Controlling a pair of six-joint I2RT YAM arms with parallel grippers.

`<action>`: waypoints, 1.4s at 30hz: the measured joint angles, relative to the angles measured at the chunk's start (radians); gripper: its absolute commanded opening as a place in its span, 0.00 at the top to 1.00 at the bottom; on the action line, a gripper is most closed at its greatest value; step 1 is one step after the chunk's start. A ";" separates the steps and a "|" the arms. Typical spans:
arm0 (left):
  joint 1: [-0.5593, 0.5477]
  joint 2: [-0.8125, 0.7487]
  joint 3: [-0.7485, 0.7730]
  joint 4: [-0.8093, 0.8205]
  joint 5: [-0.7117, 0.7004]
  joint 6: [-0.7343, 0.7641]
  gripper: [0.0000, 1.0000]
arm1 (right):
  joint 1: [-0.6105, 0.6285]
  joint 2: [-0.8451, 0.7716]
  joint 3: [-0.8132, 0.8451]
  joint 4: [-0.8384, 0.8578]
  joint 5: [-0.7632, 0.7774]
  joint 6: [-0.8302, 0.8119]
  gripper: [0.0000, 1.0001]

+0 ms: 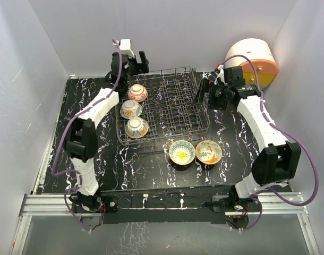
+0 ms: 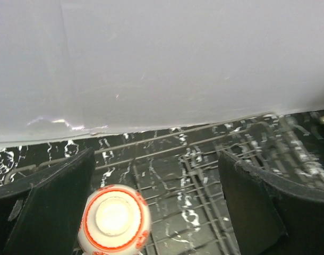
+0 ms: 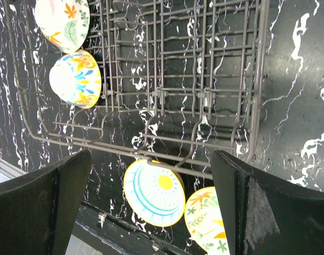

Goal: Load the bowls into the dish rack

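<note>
gaping wide, holding nothing: left tool (image 2: 156, 199), over the red bowl (image 2: 114, 219) in the far left corner of the dish rack (image 1: 175, 101). likewise wide and empty: right tool (image 3: 151, 212), beside its right edge. on the tabletop (image 1: 151, 172), just beside the rack's near edge: blue-yellow bowl (image 1: 181, 152), cream-green bowl (image 1: 208, 152).

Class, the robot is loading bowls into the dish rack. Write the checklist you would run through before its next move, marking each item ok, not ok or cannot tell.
1. Left end effector open, not gripping the red-rimmed bowl: ok.
2. Right end effector open and empty: ok.
3. Red-rimmed bowl, cream-green bowl and blue-orange bowl inside the dish rack: ok.
4. All bowls loaded: not ok; the blue-yellow bowl and orange-green bowl sit on the table.
5. Room left in the dish rack beside the loaded bowls: ok.
6. Red-rimmed bowl seated firmly in the dish rack: cannot tell.
</note>
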 measured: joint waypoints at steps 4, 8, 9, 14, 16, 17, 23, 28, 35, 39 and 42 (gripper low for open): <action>-0.008 -0.174 -0.089 -0.103 0.043 -0.042 0.05 | 0.000 -0.053 -0.063 -0.001 0.003 0.002 0.01; -0.064 -0.294 -0.103 -0.263 0.068 -0.023 0.07 | 0.000 -0.092 -0.127 -0.004 0.028 0.007 0.01; -0.101 -0.319 -0.106 -0.306 0.068 -0.010 0.07 | 0.000 -0.098 -0.142 -0.006 0.040 0.010 0.01; -0.380 -0.437 -0.210 -0.470 0.092 0.029 0.08 | -0.012 -0.105 -0.154 -0.026 0.104 0.059 0.01; -0.472 -0.472 -0.261 -0.520 0.107 0.034 0.12 | -0.026 -0.100 -0.145 -0.031 0.119 0.079 0.01; -0.507 -0.491 -0.289 -0.543 0.116 0.035 0.15 | -0.035 -0.093 -0.132 -0.036 0.124 0.090 0.01; -0.626 -0.571 -0.409 -0.604 0.148 0.032 0.22 | -0.121 -0.034 -0.081 -0.018 0.124 0.144 0.01; -0.747 -0.528 -0.459 -0.591 0.154 0.033 0.23 | -0.197 -0.019 -0.083 -0.008 0.117 0.162 0.01; -0.882 -0.304 -0.435 -0.538 0.117 0.037 0.26 | -0.271 -0.020 -0.132 0.032 0.079 0.163 0.01; -0.917 -0.216 -0.435 -0.523 0.069 0.040 0.29 | -0.281 -0.034 -0.170 0.036 0.069 0.163 0.01; -0.921 -0.180 -0.435 -0.512 0.021 0.043 0.33 | -0.281 -0.040 -0.177 0.037 0.062 0.162 0.01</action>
